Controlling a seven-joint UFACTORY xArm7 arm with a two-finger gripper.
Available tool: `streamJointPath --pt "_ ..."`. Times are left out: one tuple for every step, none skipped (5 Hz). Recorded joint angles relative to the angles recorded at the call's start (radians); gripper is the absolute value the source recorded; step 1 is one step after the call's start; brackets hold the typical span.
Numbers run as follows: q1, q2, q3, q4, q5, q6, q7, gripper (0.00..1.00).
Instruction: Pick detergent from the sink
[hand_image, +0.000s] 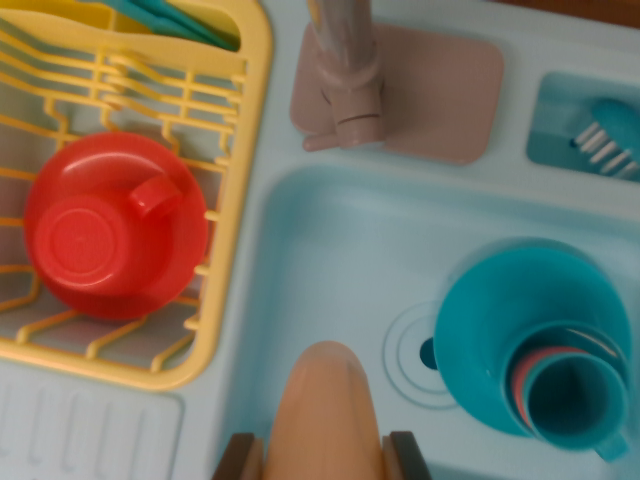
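At the bottom edge of the wrist view the hand (325, 462) shows only as two dark finger pads (240, 458), one on each side of an orange, rounded detergent bottle (325, 415). The pads sit tight against the bottle's sides, so the hand is closed on the detergent and holds it between them. The bottle's domed end points up the picture, over the near part of the sink basin.

The sink (330, 260) is a pale blue plastic moulding with a rounded basin. A round drain (420, 352) lies in the basin floor toward the wrist view's right. Past the basin's far rim a grey-brown faucet (345, 85) rises from a flat base plate of the same colour. Nothing of the room beyond the sink unit can be made out, apart from a dark strip at the top right corner.

In the basin's right part stands a teal bowl (520, 320), partly covering the drain's rim. A teal cup (575, 400) rests in the bowl's lower right part, with a pink rim of some other piece showing just beside it. A small recess at the upper right holds a teal brush (610, 135) with white bristles.

On the wrist view's left a yellow dish rack (235, 200) sits beside the basin. A red cup (115, 225) lies upside down in it, handle showing. Teal utensils (175, 20) lie at the rack's far end, blurred.
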Motion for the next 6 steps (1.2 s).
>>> streamJointPath --pt "0.0000 0.000 0.000 0.000 0.0000 0.000 0.000 1.00" --pt "-0.0001 -0.013 0.000 0.030 -0.0025 0.043 0.004 1.00" --pt "-0.0001 -0.013 0.000 0.030 -0.0025 0.043 0.004 1.00" --pt "-0.0001 -0.025 0.000 0.060 -0.0051 0.085 0.007 1.00" --pt "-0.0001 -0.025 0.000 0.060 -0.0051 0.085 0.007 1.00" --pt "-0.0002 -0.037 0.000 0.088 -0.0074 0.125 0.011 1.00"
